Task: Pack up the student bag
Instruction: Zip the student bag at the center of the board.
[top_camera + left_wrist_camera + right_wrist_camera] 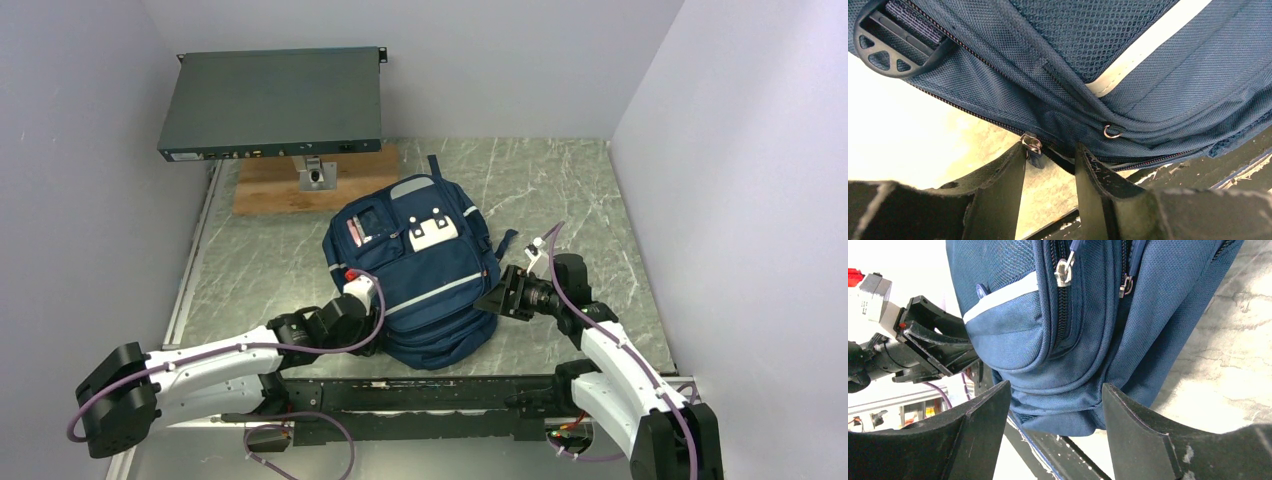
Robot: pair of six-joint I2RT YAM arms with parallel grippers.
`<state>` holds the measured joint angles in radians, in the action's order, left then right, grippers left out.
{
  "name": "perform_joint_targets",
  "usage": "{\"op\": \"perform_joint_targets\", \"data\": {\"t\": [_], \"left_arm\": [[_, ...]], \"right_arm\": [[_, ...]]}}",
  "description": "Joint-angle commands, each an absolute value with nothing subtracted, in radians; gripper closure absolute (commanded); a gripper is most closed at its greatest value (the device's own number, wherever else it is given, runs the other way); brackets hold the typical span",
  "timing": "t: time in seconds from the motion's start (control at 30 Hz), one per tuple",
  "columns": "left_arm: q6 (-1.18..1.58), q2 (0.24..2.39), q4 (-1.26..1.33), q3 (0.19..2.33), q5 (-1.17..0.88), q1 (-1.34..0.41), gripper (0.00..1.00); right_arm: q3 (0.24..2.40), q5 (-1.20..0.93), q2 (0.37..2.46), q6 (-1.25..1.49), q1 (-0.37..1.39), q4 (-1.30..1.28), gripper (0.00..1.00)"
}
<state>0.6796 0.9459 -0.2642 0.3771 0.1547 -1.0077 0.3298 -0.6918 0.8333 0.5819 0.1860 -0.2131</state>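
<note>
We see the bag (pixel 420 270) lying front-up in the middle of the table (pixel 570 190), its long axis running near to far: the carry handle points far and the bottom sits by the near edge, between the two arms. The left gripper (pixel 1050 150) is at the bag's near-left corner with its jaws a little apart and nothing pinched. In the left wrist view a small metal zip slider (pixel 1032 144) lies right at the tip of one finger (pixel 1008 170), on the zip line along the bag's side, so the slider is just off the gap rather than inside it. The right gripper (pixel 1055 387) is at the bag's near-right corner with its jaws spread wide. That rounded corner is straight ahead of the fingertips and not yet between them. Two more sliders (pixel 1064 270) sit farther up that side, well apart from those fingers. We judge the left arm much the nearer to a slider. The coming move likely turns on a slight sideways shift to bring that slider between the left fingers, with the pull then following the zip line. We cannot tell from here whether the main compartment is zipped.
</note>
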Motion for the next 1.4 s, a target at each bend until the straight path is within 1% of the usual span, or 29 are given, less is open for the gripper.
{"op": "perform_joint_targets", "data": {"t": [0.0, 0.07, 0.13, 0.23, 0.33, 0.37, 0.43, 0.47, 0.53, 0.6, 0.67, 0.73, 0.87, 0.93, 1.13, 1.27, 1.37], "left_arm": [[0.718, 0.922, -0.296, 0.366, 0.145, -1.016, 0.57], [0.722, 0.910, -0.307, 0.360, 0.160, -1.016, 0.59], [0.735, 0.896, -0.349, 0.366, 0.189, -1.016, 0.55], [0.786, 0.858, -0.407, 0.362, 0.221, -1.017, 0.38], [0.824, 0.799, -0.451, 0.347, 0.241, -1.017, 0.24], [0.825, 0.780, -0.456, 0.343, 0.239, -1.017, 0.21], [0.807, 0.757, -0.448, 0.333, 0.223, -1.018, 0.19], [0.804, 0.756, -0.458, 0.334, 0.219, -1.017, 0.20], [0.802, 0.765, -0.494, 0.347, 0.219, -1.021, 0.25], [0.811, 0.775, -0.514, 0.351, 0.221, -1.032, 0.35], [0.802, 0.789, -0.500, 0.355, 0.236, -1.048, 0.42], [0.797, 0.843, -0.514, 0.383, 0.274, -1.051, 0.43], [0.708, 0.909, -0.467, 0.424, 0.333, -1.075, 0.35], [0.660, 0.939, -0.415, 0.426, 0.332, -1.075, 0.34], [0.574, 1.075, -0.359, 0.484, 0.370, -1.091, 0.40], [0.508, 1.099, -0.279, 0.479, 0.425, -1.137, 0.45], [0.474, 1.111, -0.245, 0.477, 0.425, -1.149, 0.47]], "right_arm": [[0.325, -0.742, 0.837, 0.596, 0.193, -0.232, 0.31], [0.326, -0.744, 0.844, 0.592, 0.192, -0.230, 0.31], [0.325, -0.745, 0.850, 0.593, 0.192, -0.224, 0.31], [0.317, -0.749, 0.849, 0.601, 0.192, -0.215, 0.31], [0.311, -0.751, 0.847, 0.602, 0.193, -0.211, 0.31], [0.311, -0.751, 0.849, 0.598, 0.193, -0.213, 0.31], [0.309, -0.752, 0.856, 0.595, 0.193, -0.213, 0.31], [0.309, -0.752, 0.861, 0.595, 0.193, -0.210, 0.31], [0.312, -0.755, 0.872, 0.594, 0.192, -0.203, 0.32], [0.318, -0.758, 0.878, 0.591, 0.192, -0.204, 0.32], [0.319, -0.756, 0.878, 0.592, 0.193, -0.202, 0.32], [0.318, -0.759, 0.879, 0.591, 0.193, -0.205, 0.32], [0.295, -0.768, 0.864, 0.604, 0.193, -0.200, 0.32], [0.290, -0.770, 0.861, 0.611, 0.192, -0.191, 0.32], [0.303, -0.775, 0.860, 0.623, 0.192, -0.179, 0.32], [0.291, -0.787, 0.876, 0.631, 0.192, -0.155, 0.32], [0.282, -0.795, 0.885, 0.636, 0.193, -0.141, 0.32]]}}
